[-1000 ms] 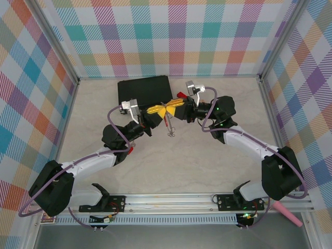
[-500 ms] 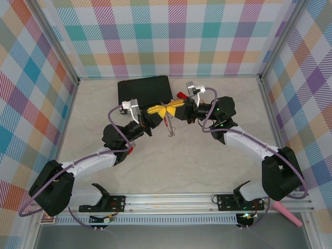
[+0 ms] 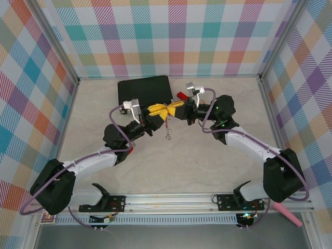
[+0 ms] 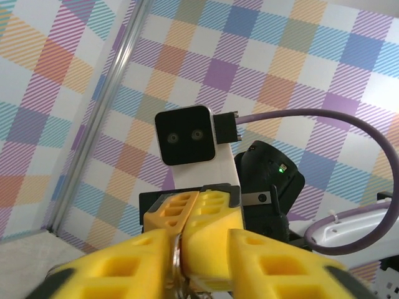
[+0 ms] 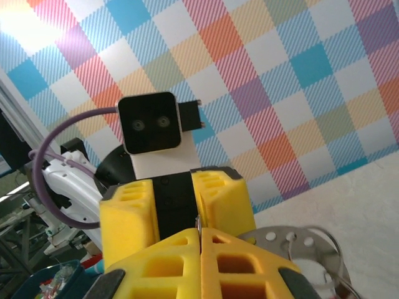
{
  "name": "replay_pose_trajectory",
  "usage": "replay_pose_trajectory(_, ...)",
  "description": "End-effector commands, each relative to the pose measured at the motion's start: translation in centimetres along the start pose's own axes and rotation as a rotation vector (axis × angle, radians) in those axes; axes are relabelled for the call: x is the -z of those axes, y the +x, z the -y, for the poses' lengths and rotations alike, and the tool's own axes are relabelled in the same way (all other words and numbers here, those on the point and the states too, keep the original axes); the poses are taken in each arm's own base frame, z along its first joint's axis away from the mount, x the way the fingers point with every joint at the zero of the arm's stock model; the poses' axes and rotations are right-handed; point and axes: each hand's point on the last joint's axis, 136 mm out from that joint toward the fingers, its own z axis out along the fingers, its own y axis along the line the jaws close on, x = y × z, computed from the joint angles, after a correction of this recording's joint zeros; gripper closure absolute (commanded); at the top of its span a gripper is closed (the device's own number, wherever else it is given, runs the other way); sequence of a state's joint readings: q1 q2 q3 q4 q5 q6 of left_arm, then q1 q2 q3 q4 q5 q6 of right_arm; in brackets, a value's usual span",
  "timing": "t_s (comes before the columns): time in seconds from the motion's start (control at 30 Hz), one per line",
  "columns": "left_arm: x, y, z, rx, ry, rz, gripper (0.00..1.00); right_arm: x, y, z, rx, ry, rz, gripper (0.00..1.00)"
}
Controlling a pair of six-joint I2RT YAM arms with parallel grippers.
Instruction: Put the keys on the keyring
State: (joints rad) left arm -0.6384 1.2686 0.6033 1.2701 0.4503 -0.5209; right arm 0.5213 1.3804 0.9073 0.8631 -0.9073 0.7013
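The right fingers (image 3: 178, 108) are clenched on the keyring (image 3: 167, 124), which hangs straight down from them above the counter (image 3: 207, 155), while the left fingers (image 3: 154, 109), tip to tip with them, stand parted around its wire.

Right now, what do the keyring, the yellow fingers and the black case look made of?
Keyring: bare metal, judging by its silvery sheen and thin perforated rim. Yellow fingers: probably plastic, matte, with moulded hollow cells. Black case: dull black and flat; fabric or plastic, cannot tell.
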Motion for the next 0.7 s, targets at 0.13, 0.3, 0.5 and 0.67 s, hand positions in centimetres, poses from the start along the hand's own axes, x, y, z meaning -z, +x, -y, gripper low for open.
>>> replay_pose_trajectory(0.13,1.4,-1.2,-0.9,-0.023,-0.076,0.001,0.52,2.1,0.2,1.6,0.086,0.164,0.001,1.0)
replay_pose_trajectory(0.3,3.0,-0.1,-2.9,-0.043,-0.221,-0.085,0.47,3.0,1.2,2.6,0.134,0.261,-0.044,1.0)
replay_pose_trajectory(0.5,5.5,1.7,-4.7,-0.084,-0.37,-0.196,0.44,3.6,2.2,3.4,0.169,0.322,-0.086,1.0)
replay_pose_trajectory(0.67,8.1,4.0,-7.0,-0.107,-0.521,-0.316,0.42,4.2,3.2,4.1,0.164,0.365,-0.117,1.0)
